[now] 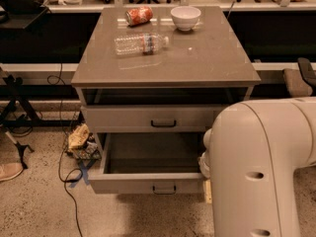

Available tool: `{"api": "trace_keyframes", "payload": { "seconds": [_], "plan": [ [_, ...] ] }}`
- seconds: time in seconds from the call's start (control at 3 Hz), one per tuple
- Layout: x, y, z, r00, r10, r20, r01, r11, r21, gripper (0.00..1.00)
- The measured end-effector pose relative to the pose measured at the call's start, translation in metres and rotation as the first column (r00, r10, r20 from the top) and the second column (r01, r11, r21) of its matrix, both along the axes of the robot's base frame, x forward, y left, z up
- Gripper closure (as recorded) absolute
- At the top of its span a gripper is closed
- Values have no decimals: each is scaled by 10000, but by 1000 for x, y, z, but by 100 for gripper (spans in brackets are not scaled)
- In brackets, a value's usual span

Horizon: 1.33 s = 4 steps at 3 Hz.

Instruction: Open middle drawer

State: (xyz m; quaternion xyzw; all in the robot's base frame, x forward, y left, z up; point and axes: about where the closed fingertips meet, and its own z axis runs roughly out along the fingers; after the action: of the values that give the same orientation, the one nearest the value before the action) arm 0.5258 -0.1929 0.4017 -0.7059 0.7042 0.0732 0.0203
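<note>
The middle drawer (148,181) is pulled out, and its plain grey interior (153,154) shows empty. Its flat front carries a small black bar handle (164,188). Above it, the top drawer (148,118) with its own black handle (163,124) sits nearly closed under a dark gap. The bottom drawer is hidden beneath the open one. My white arm (261,167) fills the lower right, next to the right end of the open drawer. My gripper is mostly hidden behind this arm and shows only a little at its left edge.
On the cabinet top (207,58) lie a clear plastic bottle (140,43), a red can (138,16) and a white bowl (185,17). Crumpled bags (81,139) and cables (69,181) lie on the floor at left, near a shoe (10,171).
</note>
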Motion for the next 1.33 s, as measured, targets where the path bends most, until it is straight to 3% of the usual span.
{"api": "trace_keyframes", "payload": {
  "seconds": [0.33, 1.0, 1.33],
  "plan": [
    [-10, -5, 3, 9999, -103, -58, 103, 9999, -18, 0],
    [-36, -20, -3, 9963, -726, -451, 721, 9973, -141, 50],
    [-49, -24, 1, 9940, -1023, -396, 1014, 9945, -256, 73]
  ]
}}
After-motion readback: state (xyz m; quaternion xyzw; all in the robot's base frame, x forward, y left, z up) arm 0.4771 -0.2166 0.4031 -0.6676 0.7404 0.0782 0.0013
